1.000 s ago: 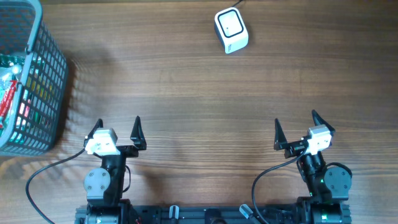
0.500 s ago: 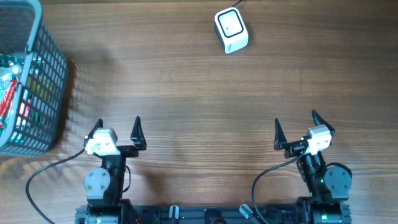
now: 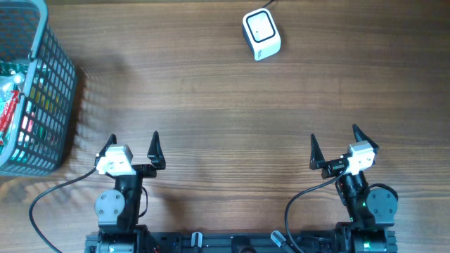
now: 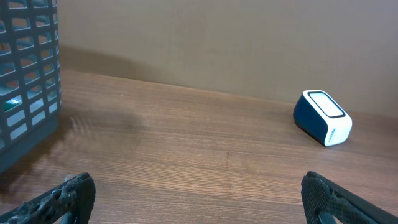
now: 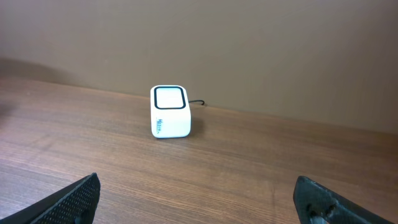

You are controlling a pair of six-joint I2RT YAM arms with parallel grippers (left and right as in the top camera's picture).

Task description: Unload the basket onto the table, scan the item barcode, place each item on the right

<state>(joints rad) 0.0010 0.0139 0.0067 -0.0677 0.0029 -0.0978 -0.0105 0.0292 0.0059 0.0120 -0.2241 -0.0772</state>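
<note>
I see left gripper (image 3: 133, 137), right gripper (image 3: 335, 135) both spread wide, holding nothing. Scanner (image 3: 261, 34) well ahead, between them. Items (image 3: 8, 105) inside basket (image 3: 56, 91), well apart from left fingers (image 3: 155, 146).

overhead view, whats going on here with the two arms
Nothing is being handled at this moment. The left gripper and right gripper are both open and empty, parked at the near edge of the table. The items to scan sit inside the basket at the left edge, and none has been taken out. The scanner stands at the far side of the table with nothing in front of it.
</note>
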